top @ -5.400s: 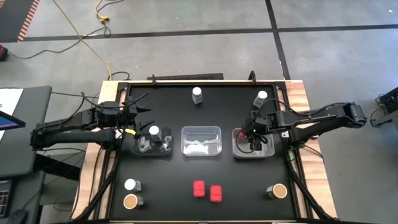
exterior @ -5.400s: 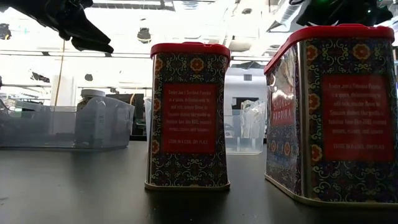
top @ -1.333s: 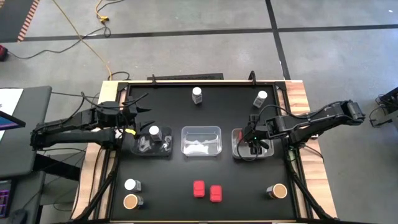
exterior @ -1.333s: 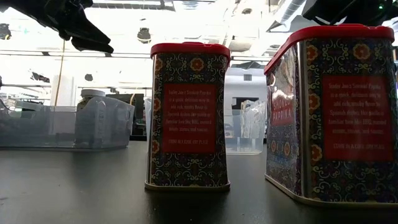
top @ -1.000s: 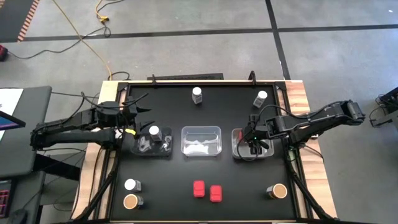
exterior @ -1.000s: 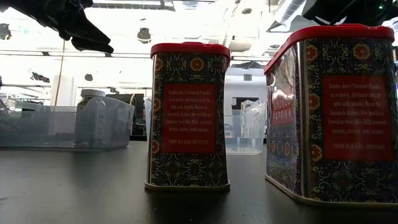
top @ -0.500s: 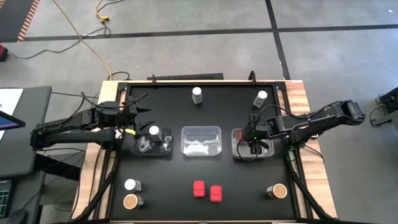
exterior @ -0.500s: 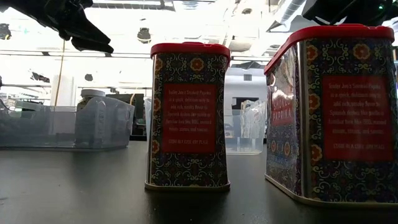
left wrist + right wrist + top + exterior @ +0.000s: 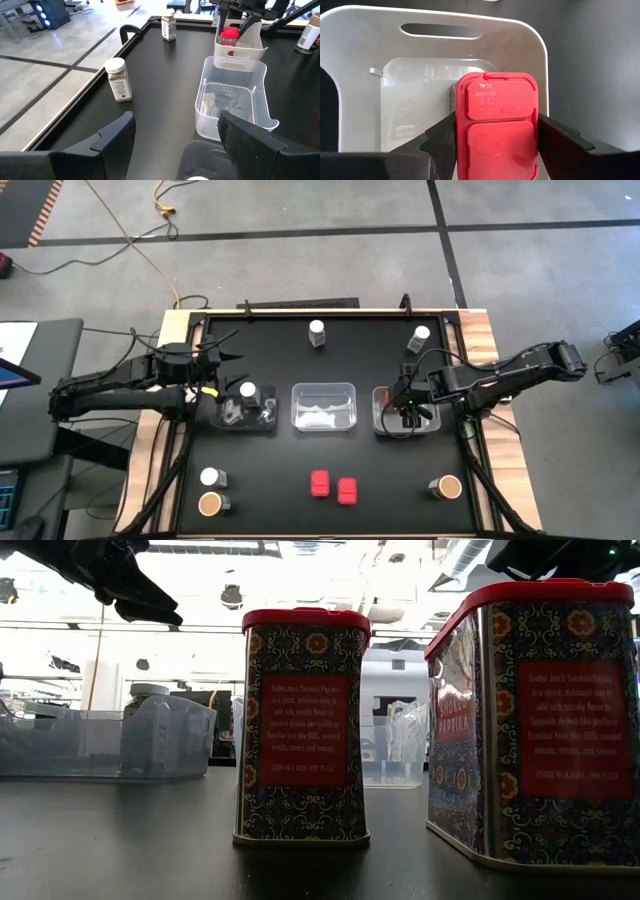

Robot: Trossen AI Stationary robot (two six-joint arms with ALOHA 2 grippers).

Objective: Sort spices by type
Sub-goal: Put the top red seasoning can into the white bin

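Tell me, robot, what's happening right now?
Right gripper shut on red tin over right tray. Left gripper open, waiting above left tray. Nothing blocking.

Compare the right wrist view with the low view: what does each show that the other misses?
Only the right wrist view shows the right gripper closed on a red tin inside the right tray. Only the low view shows two red tins standing on the table, and a white-capped jar in the left tray. Both show red-lidded tins and a clear tray.
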